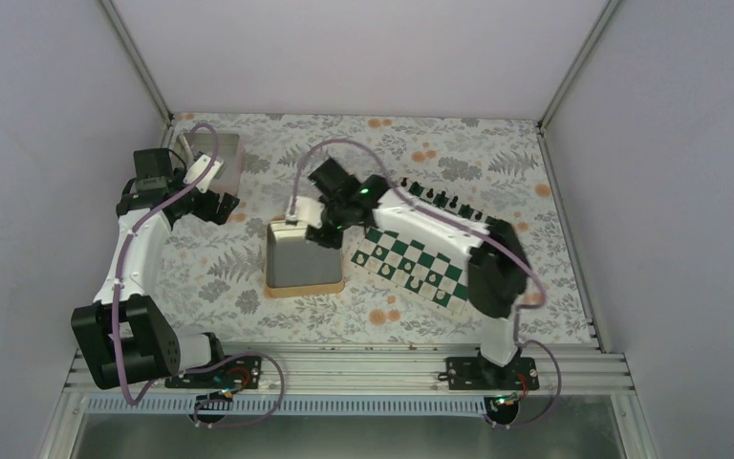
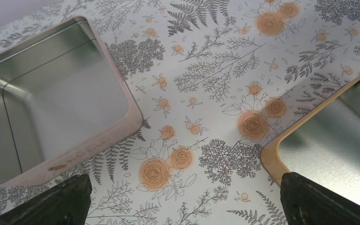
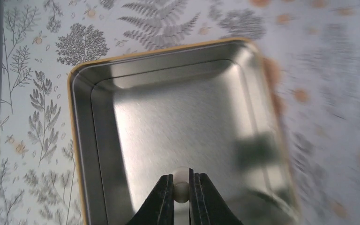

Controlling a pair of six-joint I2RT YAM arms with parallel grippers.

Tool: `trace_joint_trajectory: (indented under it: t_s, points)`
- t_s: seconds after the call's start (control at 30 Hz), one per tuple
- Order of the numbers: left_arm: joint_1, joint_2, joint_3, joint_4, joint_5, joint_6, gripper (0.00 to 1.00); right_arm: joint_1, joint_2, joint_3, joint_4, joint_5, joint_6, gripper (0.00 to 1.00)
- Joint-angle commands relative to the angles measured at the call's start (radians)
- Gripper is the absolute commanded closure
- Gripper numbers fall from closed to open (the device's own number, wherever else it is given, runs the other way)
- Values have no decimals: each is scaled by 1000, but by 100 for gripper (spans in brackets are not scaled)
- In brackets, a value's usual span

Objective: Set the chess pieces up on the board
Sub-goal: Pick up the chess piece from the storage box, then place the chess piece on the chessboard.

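Observation:
My right gripper (image 3: 182, 180) is shut on a tiny white chess piece (image 3: 181, 188) and holds it above the gold-rimmed metal tin (image 3: 82, 140). In the top view the right gripper (image 1: 323, 229) is over the tin's far edge (image 1: 291, 226), left of the green and white board (image 1: 411, 260). Several white pieces stand on the board's near side (image 1: 432, 284). A row of tiny black pieces (image 1: 440, 200) stands along its far side. My left gripper (image 2: 183, 201) is open and empty above the floral cloth, between the pinkish tray (image 2: 122, 126) and the tin (image 2: 274, 157).
The pinkish square tray (image 1: 225, 158) sits at the back left, under the left arm's wrist. The tin (image 1: 304, 284) stands in the middle of the floral cloth. White walls close in the table on three sides. The right wrist view is blurred on its right side.

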Motion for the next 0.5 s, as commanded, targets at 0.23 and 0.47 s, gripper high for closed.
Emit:
trace_joint_trajectory:
  t_s: [0.23, 0.47]
  points:
    - [-3, -11, 9, 18, 3, 6, 0, -316, -563, -473, -20, 135, 19, 91]
    - [-4, 1, 11, 18, 3, 5, 0, -542, -835, -807, -8, 161, -39, 90]
